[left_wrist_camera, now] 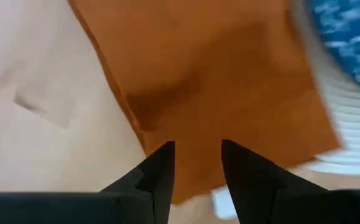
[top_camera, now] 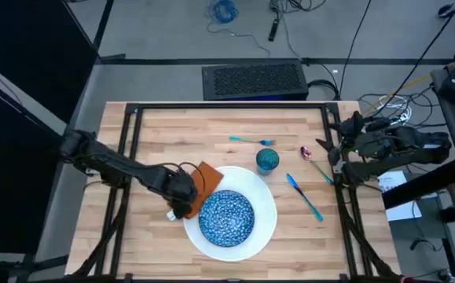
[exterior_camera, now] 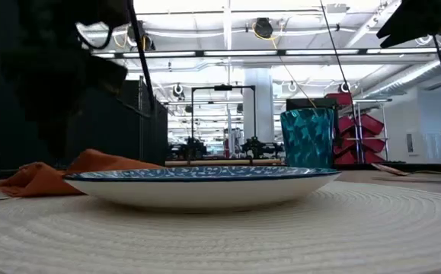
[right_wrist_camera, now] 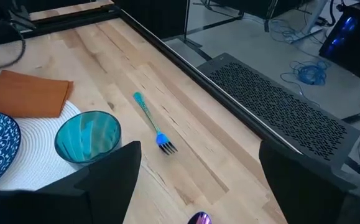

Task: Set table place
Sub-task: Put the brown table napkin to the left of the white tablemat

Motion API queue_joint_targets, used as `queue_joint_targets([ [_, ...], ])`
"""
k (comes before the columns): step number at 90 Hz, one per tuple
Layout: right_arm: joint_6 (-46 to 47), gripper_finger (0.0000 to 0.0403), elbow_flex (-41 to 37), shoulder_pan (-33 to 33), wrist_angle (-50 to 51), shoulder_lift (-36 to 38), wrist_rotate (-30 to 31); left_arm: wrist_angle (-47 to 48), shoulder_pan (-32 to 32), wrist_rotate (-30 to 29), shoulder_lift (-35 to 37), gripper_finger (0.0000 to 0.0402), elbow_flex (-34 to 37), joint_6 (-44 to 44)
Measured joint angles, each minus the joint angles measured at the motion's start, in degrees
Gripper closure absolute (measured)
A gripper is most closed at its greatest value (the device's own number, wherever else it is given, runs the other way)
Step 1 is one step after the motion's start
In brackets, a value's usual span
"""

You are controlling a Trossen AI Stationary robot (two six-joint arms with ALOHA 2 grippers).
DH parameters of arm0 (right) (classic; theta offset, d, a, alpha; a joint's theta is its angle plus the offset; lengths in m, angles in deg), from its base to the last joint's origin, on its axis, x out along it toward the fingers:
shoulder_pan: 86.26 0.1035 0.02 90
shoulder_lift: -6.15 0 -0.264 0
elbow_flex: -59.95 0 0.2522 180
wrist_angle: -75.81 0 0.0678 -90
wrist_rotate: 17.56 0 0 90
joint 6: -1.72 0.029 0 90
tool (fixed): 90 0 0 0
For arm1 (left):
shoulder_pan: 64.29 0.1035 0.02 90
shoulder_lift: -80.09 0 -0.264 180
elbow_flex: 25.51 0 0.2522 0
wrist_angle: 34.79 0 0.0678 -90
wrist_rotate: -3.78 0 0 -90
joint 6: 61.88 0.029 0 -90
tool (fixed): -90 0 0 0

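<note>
A: Starting at the left, what is the left gripper (top_camera: 181,206) doing?

B: It is hanging over the left rim of the white placemat (top_camera: 268,220), right at the near end of the orange napkin (top_camera: 206,180). In the left wrist view its two dark fingers (left_wrist_camera: 158,171) are standing a little apart just above the napkin (left_wrist_camera: 198,93), with cloth showing in the gap between them; I cannot tell whether they are touching it.

A: And the napkin itself?

B: It is lying at an angle on the table (top_camera: 164,134), with one side overlapping the placemat's upper-left edge.

A: Moving toward the middle?

B: The blue speckled plate (top_camera: 227,218) is sitting on the placemat. Just beyond the placemat's upper-right rim the teal cup (top_camera: 267,160) is standing upright, and the fork (top_camera: 251,141) is lying on the wood behind it.

A: Further right?

B: The knife (top_camera: 304,196) is lying at a slant to the right of the placemat, and the spoon (top_camera: 315,163) is lying just beyond it, near the table's right edge.

A: And the right gripper (top_camera: 339,161)?

B: It is waiting above the table's right edge, near the spoon, with its jaws spread wide, gripping nothing.
</note>
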Motion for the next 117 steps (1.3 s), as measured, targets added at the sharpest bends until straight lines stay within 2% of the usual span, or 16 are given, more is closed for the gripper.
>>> queue_joint_targets([
  [20, 0.3, 0.009, 0.0, 0.0, -0.04, 0.02, -1.47, 0.13, 0.51, -0.58, -5.84, 0.0283, 0.04, 2.93],
  [36, 0.59, 0.009, 0.0, -0.02, -0.02, 0.0, -1.59, 0.55, -0.72, 4.32, -7.19, 0.0283, -0.07, 2.28],
  [78, 0.19, 0.009, 0.0, 0.0, -0.02, 0.0, -1.56, -2.62, -7.92, 18.56, -5.66, 0.0283, -0.28, -7.1],
  [83, 0.11, 0.009, 0.0, 0.0, -0.04, 0.01, -1.56, -1.66, -8.86, 16.5, -5.59, 0.0283, -1.56, -7.81],
  [97, 0.02, 0.009, 0.0, 0.0, -0.06, 0.02, -1.55, 4.91, -9.19, 4.76, -1.63, 0.0283, -6.53, -8.06],
  [108, 0.02, 0.009, 0.0, 0.0, -0.08, 0.0, -1.54, 8.41, -6.53, -2.79, 3.1, 0.0283, -8.0, -8.44],
  [117, 0.0, 0.009, 0.0, 0.0, -0.1, 0.0, -1.55, 10.37, -2.36, -6.41, 5.92, 0.0283, -6.31, -11.07],
])
